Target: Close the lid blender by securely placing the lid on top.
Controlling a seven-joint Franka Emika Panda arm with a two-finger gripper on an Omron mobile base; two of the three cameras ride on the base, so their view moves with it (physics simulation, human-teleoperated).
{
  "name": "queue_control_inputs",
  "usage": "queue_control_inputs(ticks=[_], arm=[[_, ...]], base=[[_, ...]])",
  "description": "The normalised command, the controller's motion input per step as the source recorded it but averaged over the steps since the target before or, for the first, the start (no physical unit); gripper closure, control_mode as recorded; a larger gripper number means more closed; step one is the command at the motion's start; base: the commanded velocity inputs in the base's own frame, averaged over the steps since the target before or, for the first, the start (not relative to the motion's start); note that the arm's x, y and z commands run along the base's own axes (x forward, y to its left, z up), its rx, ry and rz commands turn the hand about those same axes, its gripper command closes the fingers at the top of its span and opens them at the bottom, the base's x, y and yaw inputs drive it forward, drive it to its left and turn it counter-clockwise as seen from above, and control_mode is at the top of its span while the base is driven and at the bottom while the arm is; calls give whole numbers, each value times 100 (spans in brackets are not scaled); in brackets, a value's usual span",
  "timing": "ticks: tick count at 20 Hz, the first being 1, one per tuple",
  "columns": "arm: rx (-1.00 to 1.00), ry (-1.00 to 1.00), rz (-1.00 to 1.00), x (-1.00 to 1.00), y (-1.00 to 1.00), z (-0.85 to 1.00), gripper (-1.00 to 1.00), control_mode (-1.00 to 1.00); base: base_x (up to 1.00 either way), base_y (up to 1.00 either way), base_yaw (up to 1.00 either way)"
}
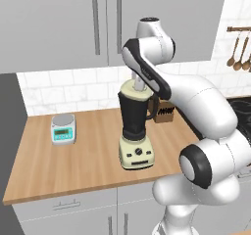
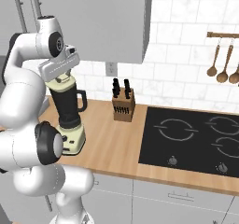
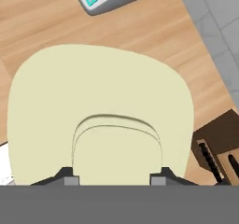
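Now I have the gripper (image 3: 114,178) clamped on the lid's (image 3: 100,101) knob, the lid on top of the blender (image 1: 133,114) — next I judge: press down, then release.

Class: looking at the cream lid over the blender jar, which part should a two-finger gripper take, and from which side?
Take the raised round knob at the centre of the lid, coming straight down from above. The lid lies flat over the blender, and the gripper has its fingertips either side of that knob.

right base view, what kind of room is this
A kitchen, rendered: a black cooktop set in a wooden counter, a knife block, wooden spoons hanging on the tiled wall.
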Motion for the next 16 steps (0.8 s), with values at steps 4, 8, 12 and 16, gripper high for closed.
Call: queue_control_inputs(ticks=[4, 8, 12, 16], arm=[[0, 0, -6, 33, 0, 14, 100, -100], [0, 3, -6, 38, 1, 11, 100, -100], [0, 0, -5, 35, 0, 14, 100, -100], [2, 0, -5, 36, 0, 21, 100, -100]], base=[[0, 0, 0], [0, 0, 0], [0, 0, 0], [0, 0, 0]])
